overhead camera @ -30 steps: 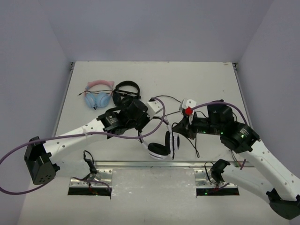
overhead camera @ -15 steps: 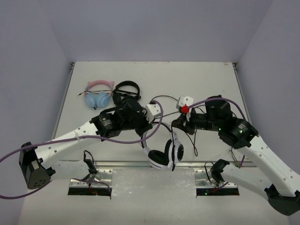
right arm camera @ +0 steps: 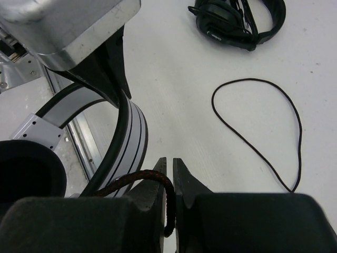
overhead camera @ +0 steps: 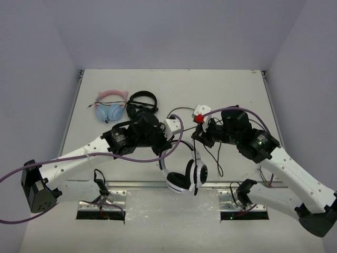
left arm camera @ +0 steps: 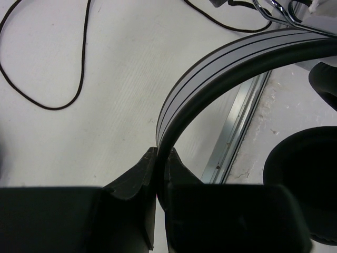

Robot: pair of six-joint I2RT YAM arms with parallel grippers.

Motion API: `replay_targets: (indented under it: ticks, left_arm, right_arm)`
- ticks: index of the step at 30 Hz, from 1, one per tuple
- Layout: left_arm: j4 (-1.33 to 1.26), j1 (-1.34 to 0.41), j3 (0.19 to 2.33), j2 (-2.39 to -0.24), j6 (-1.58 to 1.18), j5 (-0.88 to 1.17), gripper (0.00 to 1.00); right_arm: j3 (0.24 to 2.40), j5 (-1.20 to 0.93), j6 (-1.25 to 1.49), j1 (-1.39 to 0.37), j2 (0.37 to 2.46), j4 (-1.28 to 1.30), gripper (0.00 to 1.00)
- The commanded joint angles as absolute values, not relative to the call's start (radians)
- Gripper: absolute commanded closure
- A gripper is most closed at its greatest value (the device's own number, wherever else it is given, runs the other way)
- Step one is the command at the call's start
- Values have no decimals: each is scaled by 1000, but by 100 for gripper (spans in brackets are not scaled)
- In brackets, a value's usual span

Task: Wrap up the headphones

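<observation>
The headphones [overhead camera: 184,179] hang above the table's near edge, white with black ear pads [left arm camera: 305,179]. My left gripper [overhead camera: 165,142] is shut on the striped headband [left arm camera: 221,63], which runs up from between its fingertips [left arm camera: 162,158]. My right gripper [overhead camera: 196,138] sits just right of the band and is shut on the braided black cable [right arm camera: 142,178], whose end bends down between the jaws [right arm camera: 170,168]. The rest of the cable lies in a loose loop [right arm camera: 258,121] on the table behind.
A pink-and-blue cat-ear pair [overhead camera: 110,105] and an all-black pair [overhead camera: 141,103] lie at the back left. A metal rail [overhead camera: 158,184] runs along the table's near edge under the hanging headphones. The two arms stand close together at mid-table.
The headphones have swung toward the near edge and hang slightly higher. My right gripper has moved left and farther back with the cable. The left arm shifted early, then held.
</observation>
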State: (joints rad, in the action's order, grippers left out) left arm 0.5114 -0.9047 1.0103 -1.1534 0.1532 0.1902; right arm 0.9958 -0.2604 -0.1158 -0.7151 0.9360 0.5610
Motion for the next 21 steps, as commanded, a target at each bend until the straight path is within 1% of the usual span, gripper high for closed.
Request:
replay_targets:
  ticks: [1,4,8,12,13,14,15,17,18,20,21]
  left_arm:
    - [454,-927,1043,-1114,144,302,100]
    - [460,-928,1040,-1123,147,319,100]
    - [460,-943,1032,-1146,144,317,100]
    - [465,-950,1038,-1167,144,322,100]
    - [468,-953,1042,-1175,146,330,100]
    - [469,-954,1042,-1177,146,330,100]
    - [472,-956,1046,-1178,146,331,100]
    - [477,-962,1048,-1180,147,331,100]
    - [476,-962,1048,-1181,150,330,100]
    - [476,-965,1048,-1178,147,319,100]
    - [477,-965,1046,-1178,147,319,100]
  right_arm:
    - [994,-204,-120,-715,928,440,91]
    - [1003,-201,-114,-716,968,449,94]
    - [957,-186,-109,-715,965,411,94]
    - [963,-205,-75,-715,977,416,95]
    - [965,-212,-66,-715,977,410,92]
    - [965,-218,-58,-715,977,407,86]
    - [960,-236,-57,-715,976,405,83]
    - [959,-242,-57,-715,986,406,82]
    - [959,-241,-58,-715,992,419,91]
    - [959,-241,-54,-715,1017,431,98]
    - [954,-242,-46,-715,1023,433,99]
